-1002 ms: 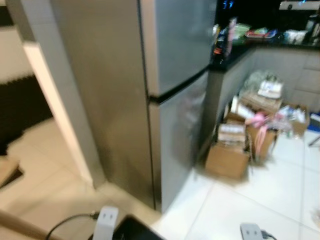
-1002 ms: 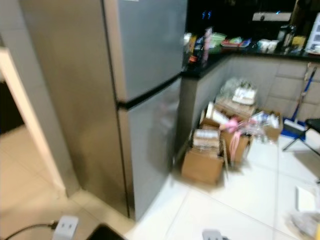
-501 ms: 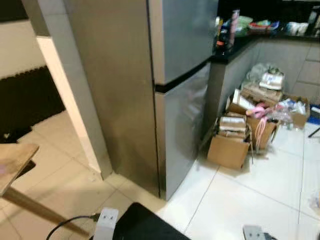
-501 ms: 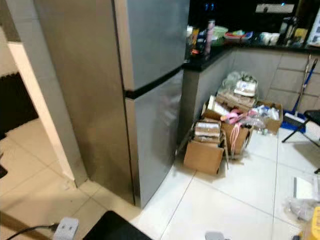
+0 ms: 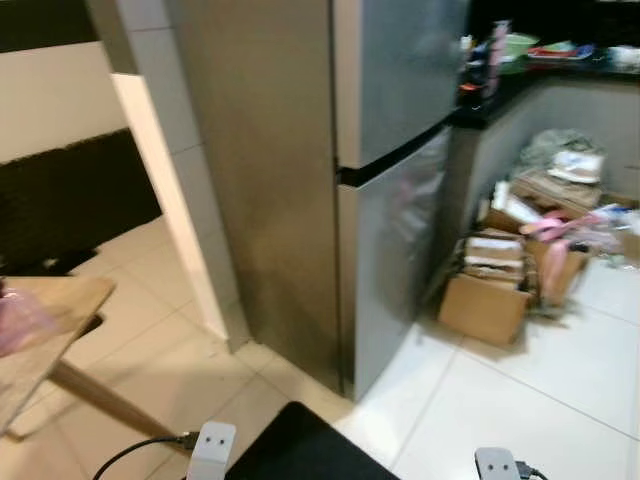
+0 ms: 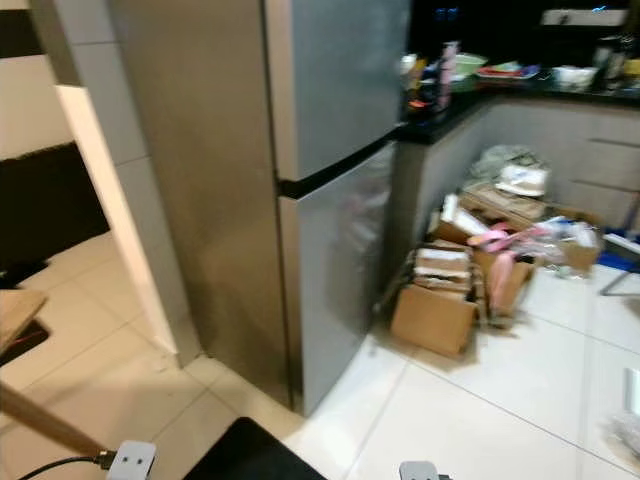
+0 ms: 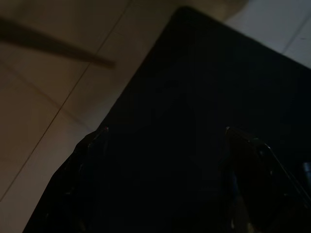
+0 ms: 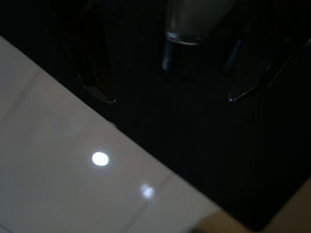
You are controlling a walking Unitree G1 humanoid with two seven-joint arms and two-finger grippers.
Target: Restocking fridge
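A tall steel fridge (image 5: 390, 190) with two doors stands ahead, both doors closed, with a dark seam (image 6: 335, 175) between the upper and lower door. Both arms hang low at my sides. In the left wrist view my left gripper (image 7: 165, 141) is open over a dark shape and beige floor tiles. In the right wrist view my right gripper (image 8: 170, 99) is open over a black surface and a white tile, with nothing between its fingers.
Several cardboard boxes (image 5: 490, 300) full of clutter lie on the floor right of the fridge, below a dark counter (image 5: 520, 85) with bottles and bowls. A wooden table (image 5: 45, 325) with something pink on it juts in at the left. A white wall corner (image 5: 170, 190) stands left of the fridge.
The camera has swung left: the fridge and boxes have slid rightwards in the picture and the wooden table has come into view at the left. The fridge doors stay closed.
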